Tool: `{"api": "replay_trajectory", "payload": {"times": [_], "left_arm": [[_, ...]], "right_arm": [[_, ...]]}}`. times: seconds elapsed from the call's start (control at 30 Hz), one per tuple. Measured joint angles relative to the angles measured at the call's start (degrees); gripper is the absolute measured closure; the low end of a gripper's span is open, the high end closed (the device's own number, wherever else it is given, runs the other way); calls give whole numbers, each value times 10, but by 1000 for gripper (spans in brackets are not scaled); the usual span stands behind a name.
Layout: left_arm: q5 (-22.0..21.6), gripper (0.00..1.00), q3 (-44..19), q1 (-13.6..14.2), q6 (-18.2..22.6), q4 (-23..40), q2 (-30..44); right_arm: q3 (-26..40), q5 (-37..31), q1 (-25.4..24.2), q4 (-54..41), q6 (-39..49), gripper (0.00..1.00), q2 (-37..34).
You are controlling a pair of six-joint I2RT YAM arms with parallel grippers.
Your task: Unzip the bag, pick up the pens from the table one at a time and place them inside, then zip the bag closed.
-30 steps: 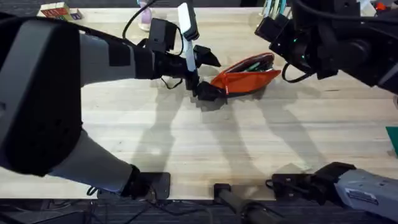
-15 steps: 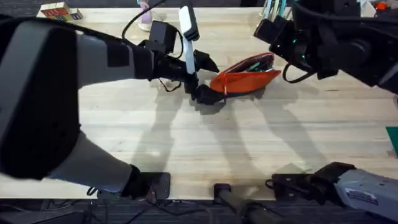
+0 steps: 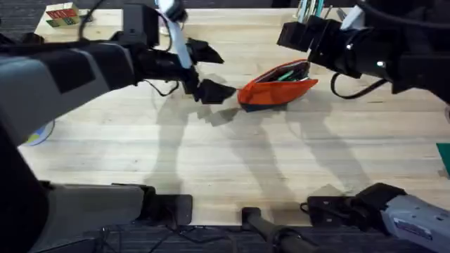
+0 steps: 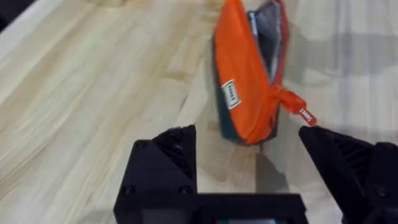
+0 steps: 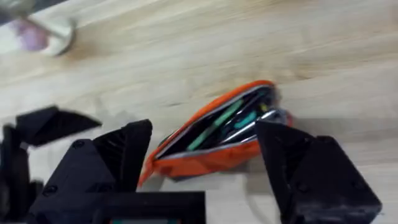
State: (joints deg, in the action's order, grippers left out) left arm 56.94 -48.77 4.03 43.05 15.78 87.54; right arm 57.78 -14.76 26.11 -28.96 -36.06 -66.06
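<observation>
The orange bag point(image 3: 278, 88) lies on the table point(image 3: 211, 161) at the back centre, its zipper open. Inside it lie a green pen point(image 5: 217, 121) and a darker pen point(image 5: 247, 129) beside it; the green one point(image 3: 285, 72) also shows from overhead. My left gripper point(image 3: 226, 74) is open just left of the bag's end and is not touching it. In the left wrist view the bag point(image 4: 245, 74) and its zipper tab point(image 4: 298, 111) lie between and ahead of the open left gripper point(image 4: 245, 134). My right gripper point(image 5: 205, 146) hangs open above the bag point(image 5: 211, 140).
A small red and yellow box point(image 3: 62, 12) sits at the back left corner. A pale pink object point(image 5: 37, 37) stands behind my left gripper. Bunched pens point(image 3: 309, 8) stand at the back right, and a teal item point(image 3: 445, 158) lies at the right edge.
My left gripper has pulled back to the left, away from the bag's left end where it was. The right arm shifted slightly. The bag has stayed in place.
</observation>
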Motion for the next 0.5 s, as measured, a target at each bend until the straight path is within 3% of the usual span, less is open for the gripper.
{"api": "replay_trajectory", "payload": {"times": [0.2, 0.5], "left_arm": [[0, 8, 0, -42, 0, 6, -14], [0, 8, 0, -66, 0, 8, -14]], "right_arm": [[0, 79, 0, -29, 10, 4, 23], [0, 136, 30, -85, -15, 4, 26]]}}
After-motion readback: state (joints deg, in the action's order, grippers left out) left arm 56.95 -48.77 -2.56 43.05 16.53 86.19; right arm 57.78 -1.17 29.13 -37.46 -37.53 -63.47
